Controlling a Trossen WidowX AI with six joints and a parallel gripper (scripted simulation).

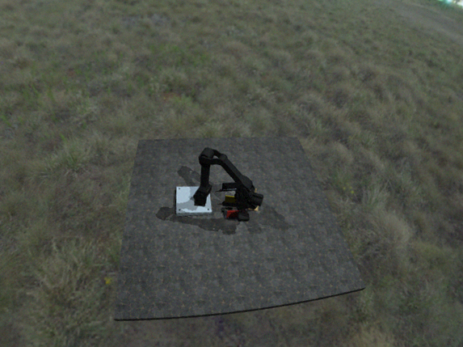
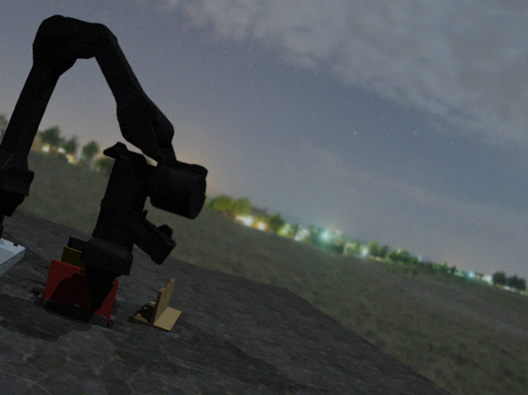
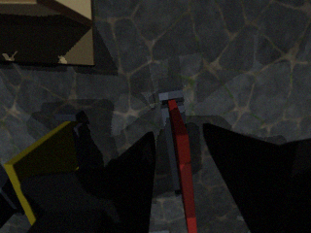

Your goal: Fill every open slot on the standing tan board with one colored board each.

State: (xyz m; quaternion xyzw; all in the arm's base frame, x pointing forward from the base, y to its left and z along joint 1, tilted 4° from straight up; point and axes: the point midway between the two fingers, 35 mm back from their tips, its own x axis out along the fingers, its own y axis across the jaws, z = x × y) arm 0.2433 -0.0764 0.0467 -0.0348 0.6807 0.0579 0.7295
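Tan board is standing on its flat tan foot, off to the side of the holders and apart from me. I can see small notches along its top edge, and none of the colored boards is sitting in it, so no slot's been filled.

The red board is upright in its holder, a low, narrow dark grey cradle with a little raised end piece. Thin flat panel, plain matte red, pretty much rectangular from what shows. My gripper is down over it with the fingers partway open, one on each side, and there's a visible gap on both sides in the wrist view, so I'm not holding anything. Fingers are black and taper to points, fwiw.

Next over, the yellow board stands in a separate holder, partly blocked by one of my fingers. Beyond that there's a black board, mostly hidden, and I can't make out how it sits in its holder.

Everything's on a dark grey surface with a cracked-stone pattern and brownish veins. My arm is bolted on a pale square plate.
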